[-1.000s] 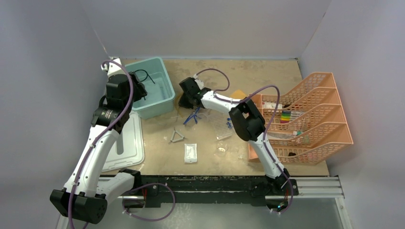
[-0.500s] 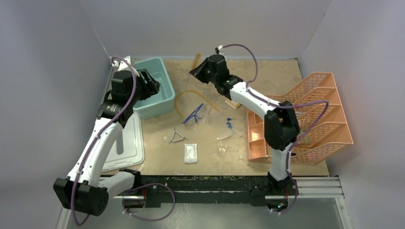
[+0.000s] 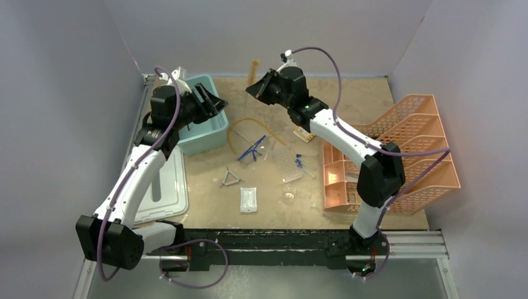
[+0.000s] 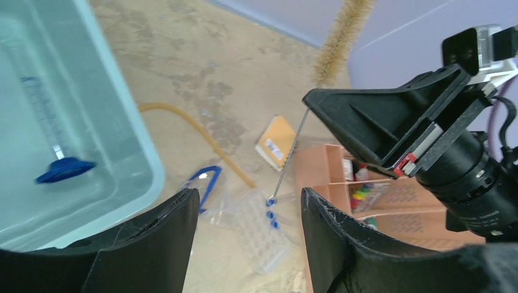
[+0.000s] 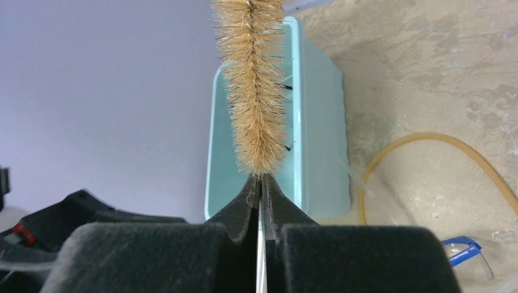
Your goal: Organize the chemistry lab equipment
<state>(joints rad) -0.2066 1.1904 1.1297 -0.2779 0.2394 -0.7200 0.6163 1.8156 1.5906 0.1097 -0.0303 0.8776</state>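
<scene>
**Over the far half of the surface: a brush held up, the other fingers wide**

Near the back wall, the right fingers (image 5: 247,204) are pressed together on the thin wire stem of a tan bristle bottle brush (image 5: 253,85). The brush stands upright, clear of the sandy brown surface (image 3: 274,212). The left fingers (image 3: 210,101) hang above the right rim of the teal plastic tub (image 3: 205,140), spread apart with nothing between them.

Inside the tub lies a clear graduated cylinder with a blue foot (image 4: 46,131) (its markings are too small to read). Just right of the tub, a length of amber tubing (image 3: 249,121) curves across the surface. The blue-framed clear goggles (image 3: 252,149) lie beside its near end.

A clear rack (image 3: 283,163) and loose blue-capped tubes (image 3: 302,163) lie between the goggles and the orange tiered mesh tray (image 3: 405,156). Nearer the arms sit a wire triangle (image 3: 231,179) and a white packet (image 3: 248,199), close together but apart. A white lid (image 3: 168,187) rests flat at the tub's near-left side
</scene>
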